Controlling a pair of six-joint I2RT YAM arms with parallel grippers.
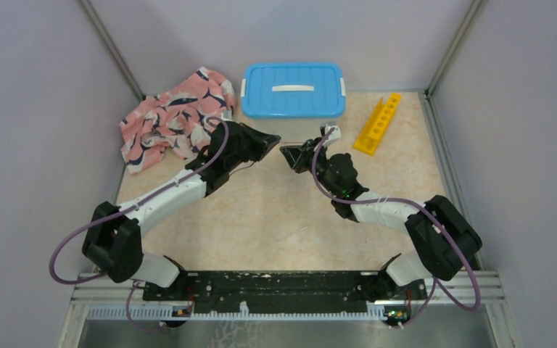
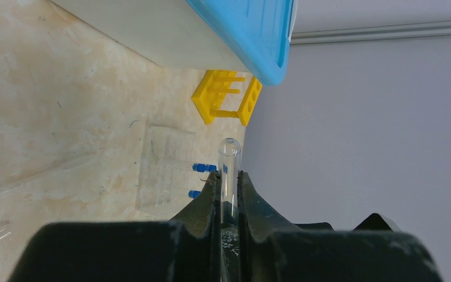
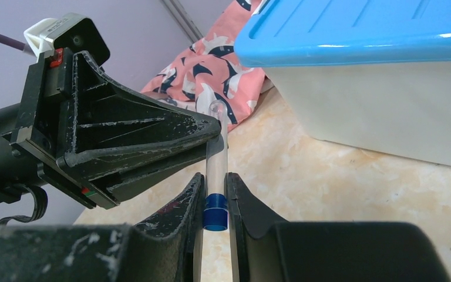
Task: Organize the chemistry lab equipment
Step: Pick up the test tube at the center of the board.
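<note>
Both grippers hold one thin clear tube above the table's middle. My left gripper [image 1: 271, 145] [image 2: 229, 176] is shut on the tube [image 2: 229, 154] near its rounded end, which sticks out past the fingertips. My right gripper [image 1: 288, 153] [image 3: 214, 179] is shut on the same tube [image 3: 216, 158] at its blue cap [image 3: 215, 211]. The left fingers [image 3: 152, 141] meet the tube's top in the right wrist view. More blue-capped tubes [image 2: 202, 168] lie by a clear plastic piece [image 2: 164, 170]. The yellow holed rack [image 1: 378, 123] [image 2: 226, 97] lies at the far right. Tongs and ball are out of view.
A white bin with a blue lid [image 1: 293, 88] [image 2: 246, 35] [image 3: 358, 35] stands at the back centre. The pink whale-patterned cloth [image 1: 174, 119] [image 3: 211, 76] is bunched at the back left. Grey walls close in the table on three sides.
</note>
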